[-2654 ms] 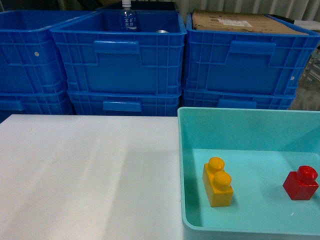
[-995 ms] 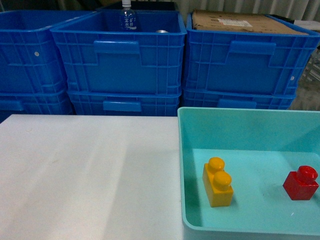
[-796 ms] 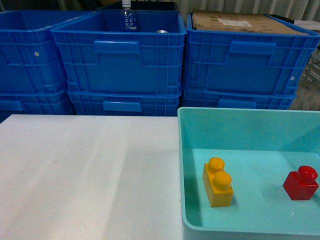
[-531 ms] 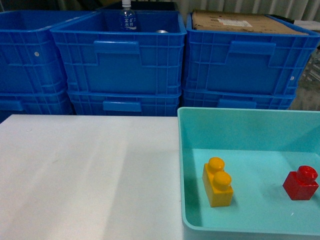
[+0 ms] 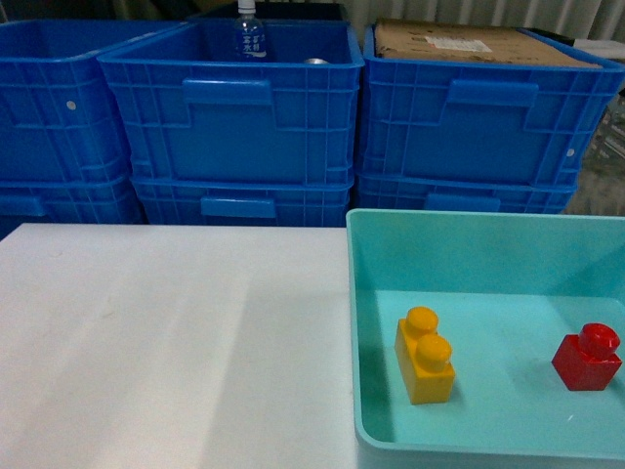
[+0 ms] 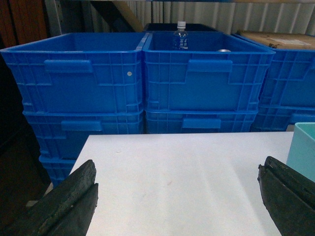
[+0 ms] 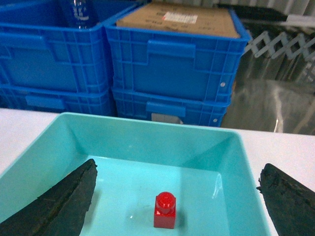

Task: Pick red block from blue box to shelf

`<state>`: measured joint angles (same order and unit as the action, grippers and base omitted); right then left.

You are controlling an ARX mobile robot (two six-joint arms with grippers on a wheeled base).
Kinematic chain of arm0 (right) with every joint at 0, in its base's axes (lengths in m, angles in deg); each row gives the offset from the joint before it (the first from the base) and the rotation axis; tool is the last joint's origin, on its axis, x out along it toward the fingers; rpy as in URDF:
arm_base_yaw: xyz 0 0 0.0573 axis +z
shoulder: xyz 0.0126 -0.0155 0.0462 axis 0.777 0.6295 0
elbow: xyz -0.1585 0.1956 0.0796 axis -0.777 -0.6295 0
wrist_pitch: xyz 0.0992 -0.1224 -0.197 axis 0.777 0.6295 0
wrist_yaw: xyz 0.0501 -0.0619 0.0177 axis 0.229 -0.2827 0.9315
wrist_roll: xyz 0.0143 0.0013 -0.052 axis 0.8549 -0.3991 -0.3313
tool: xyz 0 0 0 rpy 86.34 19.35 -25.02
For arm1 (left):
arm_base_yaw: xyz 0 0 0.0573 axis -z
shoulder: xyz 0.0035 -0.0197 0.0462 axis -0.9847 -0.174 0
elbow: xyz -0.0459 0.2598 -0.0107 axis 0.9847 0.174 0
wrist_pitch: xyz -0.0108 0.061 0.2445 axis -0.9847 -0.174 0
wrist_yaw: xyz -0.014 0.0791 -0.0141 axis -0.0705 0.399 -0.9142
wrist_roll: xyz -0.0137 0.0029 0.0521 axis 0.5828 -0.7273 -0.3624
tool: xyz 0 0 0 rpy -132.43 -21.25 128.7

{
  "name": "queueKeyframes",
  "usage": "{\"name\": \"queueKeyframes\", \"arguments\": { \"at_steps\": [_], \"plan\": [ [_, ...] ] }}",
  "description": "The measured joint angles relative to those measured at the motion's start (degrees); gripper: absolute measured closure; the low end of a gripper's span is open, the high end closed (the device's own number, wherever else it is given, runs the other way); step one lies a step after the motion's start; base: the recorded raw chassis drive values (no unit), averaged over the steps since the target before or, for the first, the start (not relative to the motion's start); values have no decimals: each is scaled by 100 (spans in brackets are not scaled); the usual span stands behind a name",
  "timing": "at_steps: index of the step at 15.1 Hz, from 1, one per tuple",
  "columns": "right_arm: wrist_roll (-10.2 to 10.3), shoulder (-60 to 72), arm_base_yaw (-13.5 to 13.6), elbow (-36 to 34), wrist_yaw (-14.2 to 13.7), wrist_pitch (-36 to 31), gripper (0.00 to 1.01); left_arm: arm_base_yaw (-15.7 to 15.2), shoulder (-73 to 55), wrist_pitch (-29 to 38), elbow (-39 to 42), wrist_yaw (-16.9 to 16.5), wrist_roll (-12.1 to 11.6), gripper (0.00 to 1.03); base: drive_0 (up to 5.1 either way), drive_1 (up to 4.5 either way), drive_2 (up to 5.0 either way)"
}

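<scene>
Only the right tool has shifted since the earlier frames.
Left tool (image 6: 179, 196): spread wide, holding nothing, over bare white bench (image 5: 166, 342); open room all around.
Right tool (image 7: 174, 196): spread wide, empty, touching nothing, held short of the blue box (image 7: 142, 135), the red block well ahead of the fingers.
Red block: upright on the box floor, clear of all walls, well apart from the yellow brick (image 5: 426, 355).
Dark blue crates (image 5: 234, 117): stacked behind the bench's far edge.

One red block (image 5: 587, 357), one yellow brick (image 5: 425, 355)
</scene>
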<state>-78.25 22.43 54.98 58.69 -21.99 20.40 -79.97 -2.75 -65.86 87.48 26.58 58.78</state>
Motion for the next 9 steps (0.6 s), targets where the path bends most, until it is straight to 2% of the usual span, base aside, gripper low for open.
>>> {"name": "queueKeyframes", "arguments": {
  "at_steps": [1,3,6,9],
  "plan": [
    [7,776,273,271,-227,-197,3,0,0,0,0,2,0,5,0,0,0],
    [92,2271,560,931,-444,-326,3,0,0,0,0,0,0,5,0,0,0],
    [-37,3851,614,1445,-686,-903,3,0,0,0,0,0,0,5,0,0,0],
    [-22,5274,691,1947,-772,-1099,3,0,0,0,0,2,0,5,0,0,0]
  ]
}}
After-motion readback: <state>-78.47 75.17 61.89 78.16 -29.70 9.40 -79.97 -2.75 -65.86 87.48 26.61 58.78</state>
